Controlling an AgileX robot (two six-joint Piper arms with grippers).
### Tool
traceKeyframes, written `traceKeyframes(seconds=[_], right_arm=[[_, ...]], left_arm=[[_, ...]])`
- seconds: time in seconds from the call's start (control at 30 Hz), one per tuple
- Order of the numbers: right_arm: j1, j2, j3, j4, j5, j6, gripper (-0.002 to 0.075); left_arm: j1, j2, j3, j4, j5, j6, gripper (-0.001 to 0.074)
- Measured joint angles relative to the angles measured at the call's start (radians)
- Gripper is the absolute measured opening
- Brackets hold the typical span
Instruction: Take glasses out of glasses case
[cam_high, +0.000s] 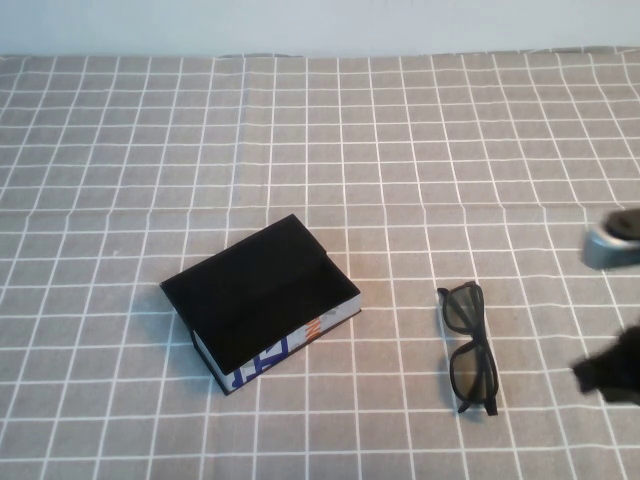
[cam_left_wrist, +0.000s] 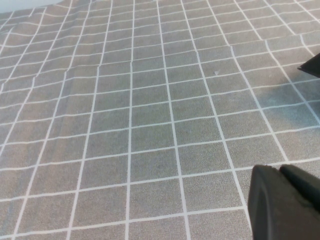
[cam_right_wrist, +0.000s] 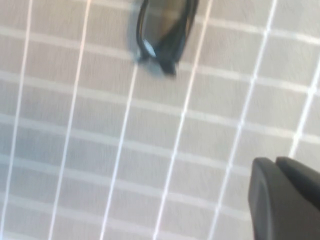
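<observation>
The black glasses (cam_high: 468, 346) lie folded on the checked cloth, to the right of the glasses case and apart from it. The glasses case (cam_high: 258, 300) is a flat black box with a white side edge printed in blue and orange, and its lid is down. My right gripper (cam_high: 610, 372) is a dark blur at the right edge, right of the glasses and not touching them. In the right wrist view its fingers (cam_right_wrist: 275, 162) are together and empty, with the glasses (cam_right_wrist: 164, 27) further off. My left gripper (cam_left_wrist: 280, 170) is shut and empty over bare cloth, out of the high view.
A grey-and-white checked cloth (cam_high: 330, 150) covers the whole table. A grey part of the right arm (cam_high: 612, 245) shows at the right edge. A small dark corner (cam_left_wrist: 313, 68) shows at the edge of the left wrist view; I cannot tell what it is.
</observation>
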Motion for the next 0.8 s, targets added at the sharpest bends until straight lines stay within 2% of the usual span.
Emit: traceKeyframes(seconds=[0.17, 0.33, 0.57, 0.7, 0.8], right_arm=[[0.0, -0.162, 0.014, 0.006, 0.1, -0.006, -0.0016], [0.0, -0.236, 0.021, 0.0, 0.058, -0.006, -0.0016], [-0.008, -0.261, 0.133, -0.083, -0.151, -0.009, -0.0016], [-0.063, -0.355, 0.223, -0.085, -0.238, -0.009, -0.0016], [-0.135, -0.47, 0.337, -0.098, -0.405, -0.009, -0.0017]], left_arm=[[0.0, 0.0, 0.0, 0.0, 0.0, 0.0, -0.0005], [0.0, 0.0, 0.0, 0.0, 0.0, 0.0, -0.0004], [0.0, 0.0, 0.0, 0.0, 0.0, 0.0, -0.0004], [0.0, 0.0, 0.0, 0.0, 0.0, 0.0, -0.0004], [0.0, 0.0, 0.0, 0.0, 0.0, 0.0, -0.0004]])
